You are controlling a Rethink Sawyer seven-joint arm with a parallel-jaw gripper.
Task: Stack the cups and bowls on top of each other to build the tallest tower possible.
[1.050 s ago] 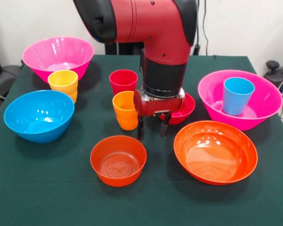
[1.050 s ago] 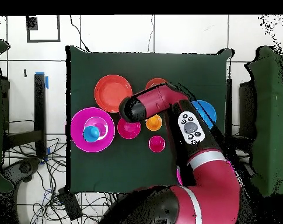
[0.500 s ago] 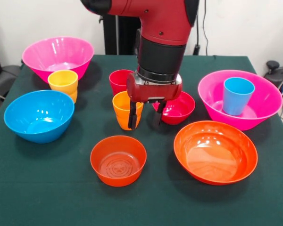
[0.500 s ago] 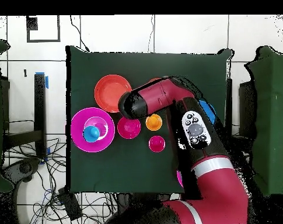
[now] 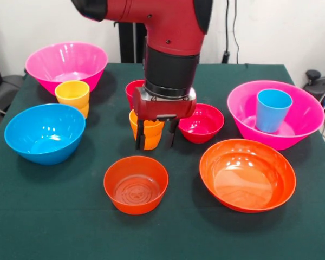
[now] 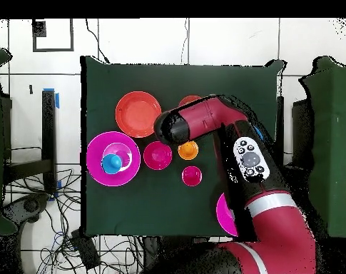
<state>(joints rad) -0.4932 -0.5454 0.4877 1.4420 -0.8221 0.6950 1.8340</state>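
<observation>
End effector (image 5: pixel 155 135) now in front of orange cup (image 5: pixel 145 125); four cups, six bowls.

The gripper (image 5: pixel 155 140) hangs in front of the orange cup (image 5: pixel 149 132), fingers (image 5: pixel 140 137) open, between the red cup (image 5: pixel 134 90) and small orange bowl (image 5: pixel 135 184).

Dark green tabletop (image 5: pixel 54 216); pink bowls (image 5: pixel 66 65); blue bowl (image 5: pixel 45 132); blue cup (image 5: pixel 272 110); yellow cup (image 5: pixel 73 96); small bowl (image 5: pixel 201 122) perhaps crimson; arm (image 5: pixel 168 32) red and black.
</observation>
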